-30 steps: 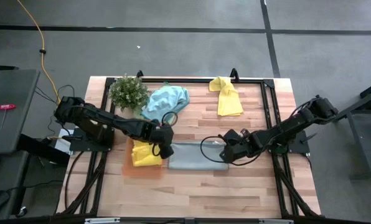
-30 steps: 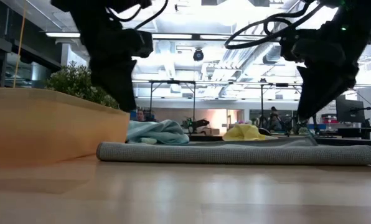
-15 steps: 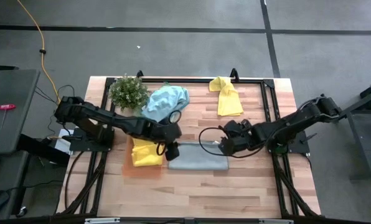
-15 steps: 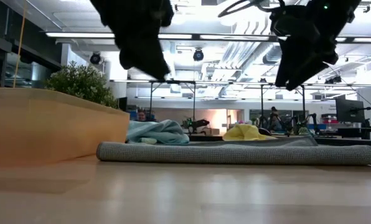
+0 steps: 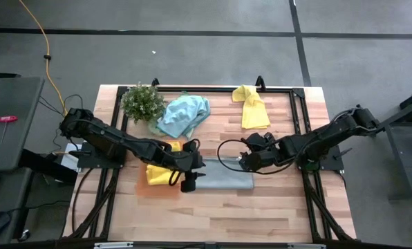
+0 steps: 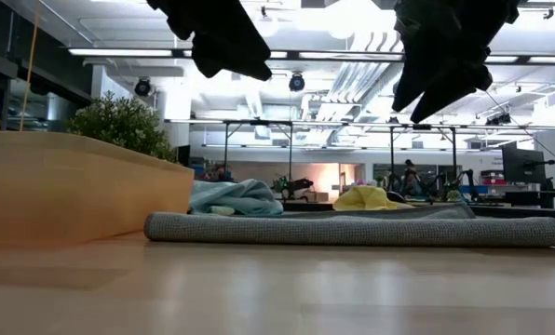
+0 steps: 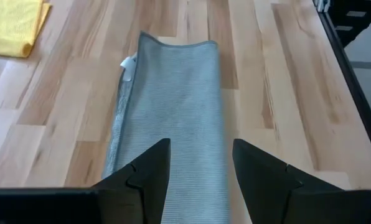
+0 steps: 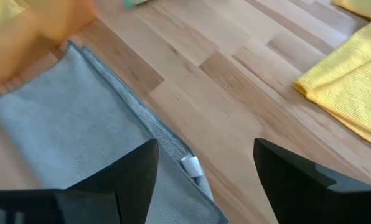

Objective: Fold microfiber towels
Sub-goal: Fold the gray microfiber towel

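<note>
Grey towel: folded flat, free of both grippers.
Left gripper: fingers spread, empty.
Right gripper: fingers spread, empty.
Risk: fold springing open, unpinned.

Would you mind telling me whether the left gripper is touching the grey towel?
Apart. In the low view, the left gripper hangs well above the grey towel, with open room between them.

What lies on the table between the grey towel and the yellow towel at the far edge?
Nothing but bare wood. The high view shows open tabletop between the grey towel and the yellow towel; the right gripper hangs above the near end of that stretch.
</note>
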Action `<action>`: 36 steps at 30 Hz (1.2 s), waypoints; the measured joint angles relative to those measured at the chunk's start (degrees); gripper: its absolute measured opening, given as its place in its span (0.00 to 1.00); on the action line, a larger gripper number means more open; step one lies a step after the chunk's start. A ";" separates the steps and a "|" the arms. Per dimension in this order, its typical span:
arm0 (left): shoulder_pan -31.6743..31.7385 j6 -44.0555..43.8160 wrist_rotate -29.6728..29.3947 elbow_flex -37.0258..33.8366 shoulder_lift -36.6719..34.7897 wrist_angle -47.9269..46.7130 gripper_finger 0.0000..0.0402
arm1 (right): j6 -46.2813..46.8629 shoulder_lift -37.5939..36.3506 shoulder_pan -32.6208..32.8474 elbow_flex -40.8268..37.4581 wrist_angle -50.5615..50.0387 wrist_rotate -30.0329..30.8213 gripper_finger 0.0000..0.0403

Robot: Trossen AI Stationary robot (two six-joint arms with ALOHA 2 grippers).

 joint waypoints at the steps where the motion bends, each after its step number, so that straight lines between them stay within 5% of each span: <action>1: -0.02 0.20 0.00 0.00 0.00 -0.02 0.41 | 0.00 0.00 -0.01 0.00 0.19 0.00 0.63; 28: 0.02 0.60 -0.09 -0.04 -0.02 -0.42 0.41 | -0.03 0.00 0.01 0.00 0.52 -0.45 0.63; 36: 0.02 0.60 -0.19 -0.04 -0.02 -0.44 0.41 | -2.87 0.00 0.01 0.00 -0.07 -5.40 0.63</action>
